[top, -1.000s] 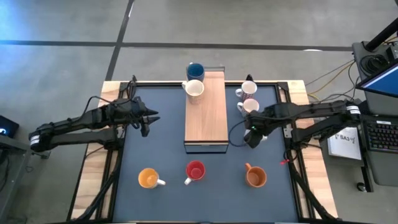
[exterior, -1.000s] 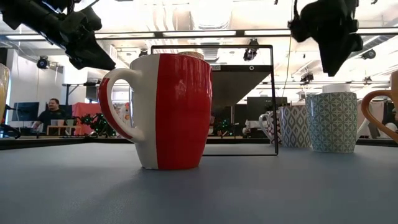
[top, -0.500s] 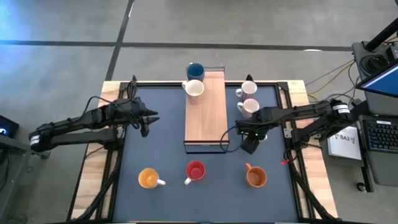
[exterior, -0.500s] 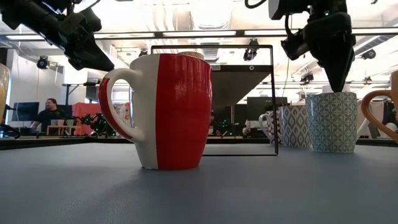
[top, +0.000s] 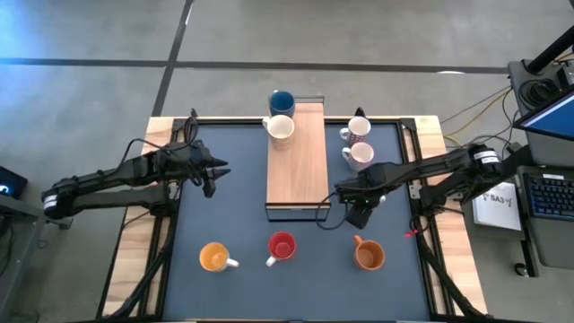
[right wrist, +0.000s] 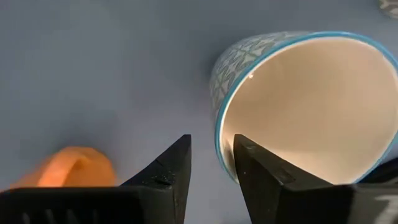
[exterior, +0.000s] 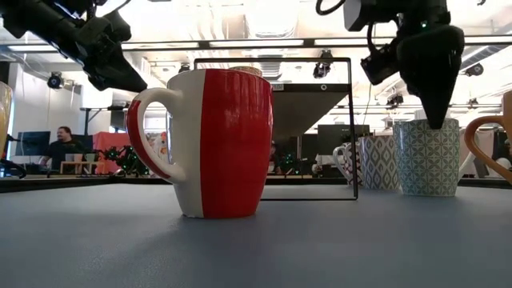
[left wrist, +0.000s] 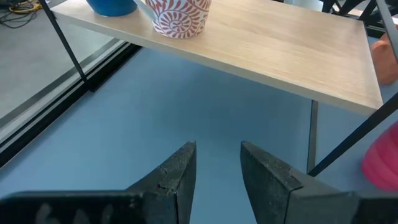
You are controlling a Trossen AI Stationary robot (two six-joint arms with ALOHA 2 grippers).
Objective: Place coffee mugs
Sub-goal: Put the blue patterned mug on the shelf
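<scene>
My right gripper [right wrist: 211,163] [exterior: 437,120] points down, open, over a teal-patterned mug [right wrist: 298,106] [exterior: 428,157] standing on the blue mat. One finger is over the hollow, one outside the wall, gaps on both sides. In the high view the gripper [top: 356,215] hides this mug. A blue mug [top: 282,100] and a white mug [top: 281,127] stand on the wooden board [top: 300,166]. Two white mugs [top: 359,142] stand right of it. Yellow [top: 213,258], red [top: 282,247] and brown-orange [top: 369,256] mugs stand near the front. My left gripper [top: 221,170] [left wrist: 217,167] waits open, left of the board.
The board sits raised on a thin dark frame [exterior: 353,128] in the middle of the mat. Bare mat [top: 233,211] lies between my left gripper and the front row of mugs. Wooden table strips [top: 134,242] border the mat. A person sits far behind the table [exterior: 66,146].
My right gripper has come down and moved toward the near edge and slightly left, from beside the two white mugs to the rim of the teal-patterned mug, rolling a little on the way. The mugs have not moved.
</scene>
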